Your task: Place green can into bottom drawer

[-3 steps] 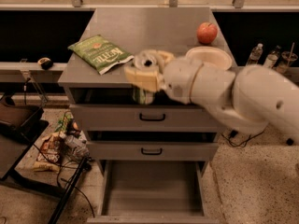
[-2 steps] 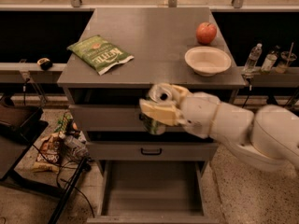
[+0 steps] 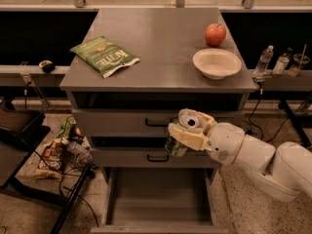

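Observation:
My gripper (image 3: pixel 187 132) is shut on the green can (image 3: pixel 175 143), whose silver top faces up between the cream fingers. The can hangs in front of the two upper drawers, above the right part of the open bottom drawer (image 3: pixel 158 204). The bottom drawer is pulled out and its flat grey floor shows. My white arm (image 3: pixel 258 157) reaches in from the lower right.
On the cabinet top (image 3: pixel 161 48) lie a green chip bag (image 3: pixel 105 56), a white bowl (image 3: pixel 217 63) and a red apple (image 3: pixel 215 34). Bags and cables (image 3: pixel 63 152) lie on the floor to the left. Bottles (image 3: pixel 280 62) stand on a ledge at the right.
My gripper with the green can has moved down from cabinet-top height to in front of the upper drawers, and the arm has dropped lower and to the right.

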`<state>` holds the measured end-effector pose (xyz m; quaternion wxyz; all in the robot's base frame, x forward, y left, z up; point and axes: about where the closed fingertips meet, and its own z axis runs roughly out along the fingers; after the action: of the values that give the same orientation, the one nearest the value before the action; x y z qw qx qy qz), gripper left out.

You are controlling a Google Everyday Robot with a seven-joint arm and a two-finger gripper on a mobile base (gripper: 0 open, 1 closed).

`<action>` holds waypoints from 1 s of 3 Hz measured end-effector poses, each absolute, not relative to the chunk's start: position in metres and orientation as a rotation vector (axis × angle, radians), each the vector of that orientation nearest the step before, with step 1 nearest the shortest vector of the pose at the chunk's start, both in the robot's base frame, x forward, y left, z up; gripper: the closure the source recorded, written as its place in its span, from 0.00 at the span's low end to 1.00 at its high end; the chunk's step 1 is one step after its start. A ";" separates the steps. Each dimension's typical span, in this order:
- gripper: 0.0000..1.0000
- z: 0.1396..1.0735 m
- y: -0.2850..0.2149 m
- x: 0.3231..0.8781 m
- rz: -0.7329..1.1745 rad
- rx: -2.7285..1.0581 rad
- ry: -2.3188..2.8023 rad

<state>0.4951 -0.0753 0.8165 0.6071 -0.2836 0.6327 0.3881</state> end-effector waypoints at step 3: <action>1.00 0.710 -0.041 0.485 0.853 -0.931 1.536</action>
<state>0.4852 -0.0412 0.7101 0.5452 -0.3923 0.6477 0.3596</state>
